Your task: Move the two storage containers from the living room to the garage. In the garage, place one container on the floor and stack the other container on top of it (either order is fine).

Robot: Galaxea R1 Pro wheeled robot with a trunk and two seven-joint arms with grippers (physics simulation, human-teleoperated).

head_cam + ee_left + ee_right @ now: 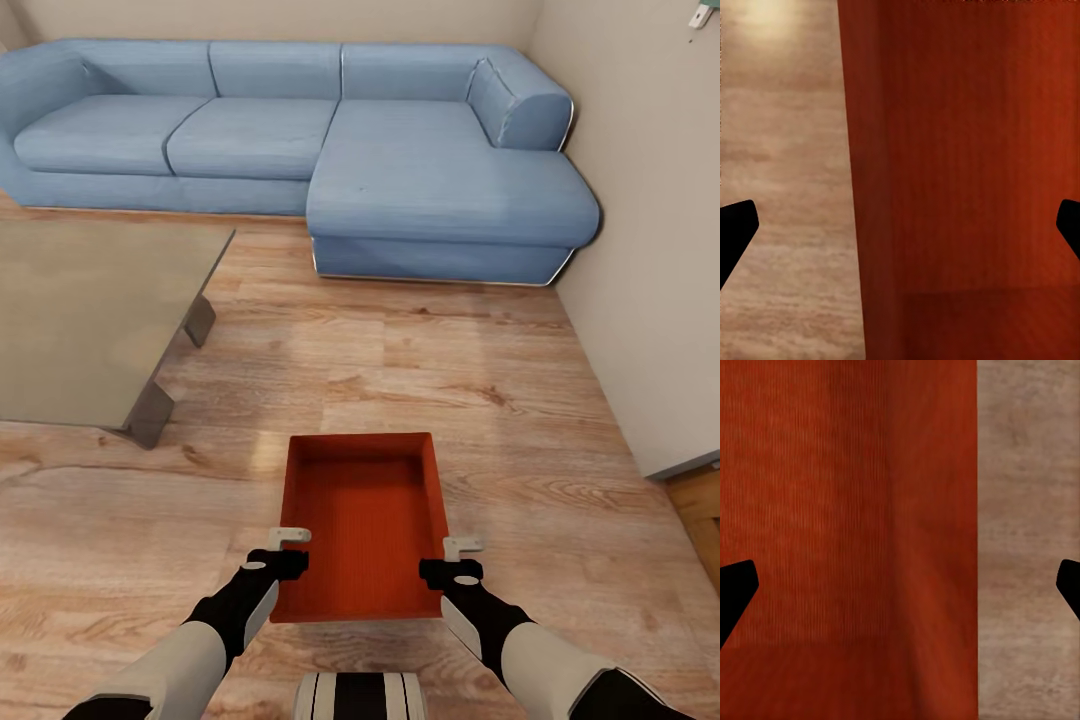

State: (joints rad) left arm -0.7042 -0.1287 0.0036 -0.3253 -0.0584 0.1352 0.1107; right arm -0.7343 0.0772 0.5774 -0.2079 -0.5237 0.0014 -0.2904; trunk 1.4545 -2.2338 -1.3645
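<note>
While the blue corner sofa (300,150) spans eleven to one o'clock and a grey low table (90,320) sits at ten o'clock, both well apart, the orange-red storage container (362,525) rests on wood-plank floor (480,400) at six o'clock, long axis running toward twelve. The left gripper (283,550) and right gripper (455,560) each straddle a side wall, jaws wide.
</note>
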